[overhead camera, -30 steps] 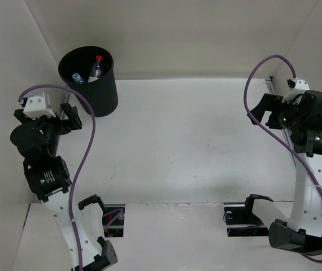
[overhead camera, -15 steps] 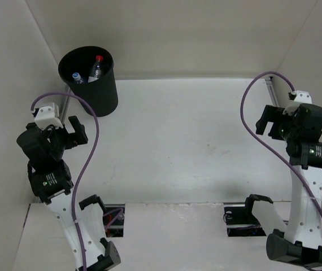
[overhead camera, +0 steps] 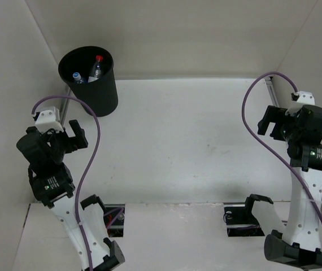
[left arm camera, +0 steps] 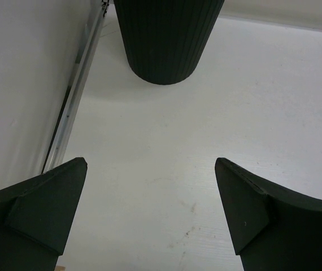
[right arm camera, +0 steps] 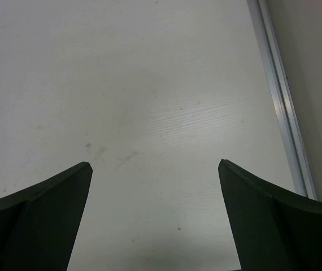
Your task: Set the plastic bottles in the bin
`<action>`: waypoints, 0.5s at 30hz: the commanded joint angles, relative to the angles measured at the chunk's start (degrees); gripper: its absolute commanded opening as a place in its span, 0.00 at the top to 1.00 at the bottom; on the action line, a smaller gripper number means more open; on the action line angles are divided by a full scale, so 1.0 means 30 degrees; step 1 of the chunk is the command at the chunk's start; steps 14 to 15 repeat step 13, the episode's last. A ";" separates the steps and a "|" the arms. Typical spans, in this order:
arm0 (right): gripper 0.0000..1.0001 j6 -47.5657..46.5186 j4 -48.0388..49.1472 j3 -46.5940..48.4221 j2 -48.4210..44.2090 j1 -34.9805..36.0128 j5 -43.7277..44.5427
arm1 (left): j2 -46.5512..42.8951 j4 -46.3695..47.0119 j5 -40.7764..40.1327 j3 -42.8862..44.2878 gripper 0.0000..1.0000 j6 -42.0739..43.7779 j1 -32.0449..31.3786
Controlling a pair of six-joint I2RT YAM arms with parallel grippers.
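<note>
Both my arms have drawn back toward six o'clock since a second ago. My left gripper stands wide open, nothing between its fingers. My right gripper gapes just as wide and just as empty above the white table. The bin stands at twelve o'clock from my left fingers, at eleven o'clock on the table. Inside it I see a red-capped bottle and a blue-capped bottle; I cannot make out other bottles.
</note>
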 commanded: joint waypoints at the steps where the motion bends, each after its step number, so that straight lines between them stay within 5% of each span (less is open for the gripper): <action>1: 0.00 -0.0104 0.1194 0.0480 -0.0144 -0.0255 -0.0367 | -0.0341 0.0168 0.0541 0.0000 0.00 0.0326 0.0198; 15: 0.00 0.0218 0.0695 0.0716 -0.0172 -0.1281 -0.2041 | -0.0780 -0.0066 0.0804 -0.0263 0.00 0.0326 0.0374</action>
